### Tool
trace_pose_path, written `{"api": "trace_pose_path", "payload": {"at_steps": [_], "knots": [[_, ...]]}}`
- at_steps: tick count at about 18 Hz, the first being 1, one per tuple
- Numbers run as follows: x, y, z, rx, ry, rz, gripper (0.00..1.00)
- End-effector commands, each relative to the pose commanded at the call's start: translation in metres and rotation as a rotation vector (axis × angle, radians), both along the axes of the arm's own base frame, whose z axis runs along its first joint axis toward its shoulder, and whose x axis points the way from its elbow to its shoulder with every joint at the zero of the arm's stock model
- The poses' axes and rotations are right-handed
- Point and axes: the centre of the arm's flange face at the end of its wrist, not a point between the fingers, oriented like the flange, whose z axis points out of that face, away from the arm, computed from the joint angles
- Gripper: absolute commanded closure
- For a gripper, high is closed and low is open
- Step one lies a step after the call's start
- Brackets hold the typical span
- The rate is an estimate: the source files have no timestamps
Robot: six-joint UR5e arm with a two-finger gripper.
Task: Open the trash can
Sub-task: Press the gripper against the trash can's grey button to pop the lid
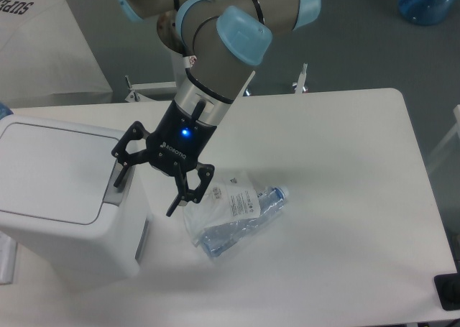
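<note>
Beside the trash can (pixel 68 197) | lid flat, unopened | pincer (pixel 149 185) spread wide, empty, near its grey push tab (pixel 118 185)

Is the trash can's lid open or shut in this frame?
Shut. The trash can has its flat lid lying level in the rim with no gap showing; the open gripper hovers by the grey push tab.

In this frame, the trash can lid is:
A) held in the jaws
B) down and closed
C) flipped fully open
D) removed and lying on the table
B: the flat lid lies flush in the top of the trash can, while the gripper hangs open beside it, holding nothing.
</note>
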Motion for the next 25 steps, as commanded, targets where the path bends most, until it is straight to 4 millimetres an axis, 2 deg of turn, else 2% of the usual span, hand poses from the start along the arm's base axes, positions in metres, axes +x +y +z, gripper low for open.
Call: {"api": "trace_pose_path", "payload": {"at_steps": [12,16,20,25], "knots": [[-0.001,0.001,-0.002,-0.002,-0.002,0.0,0.0],[-0.003,-0.001,0.009,0.013,0.008,0.007,0.0],[-0.008,-0.008,0.029,0.038,0.036,0.019,0.0],[-0.029,-0.02,0.039,0.05,0.057,0.057,0.0]]}}
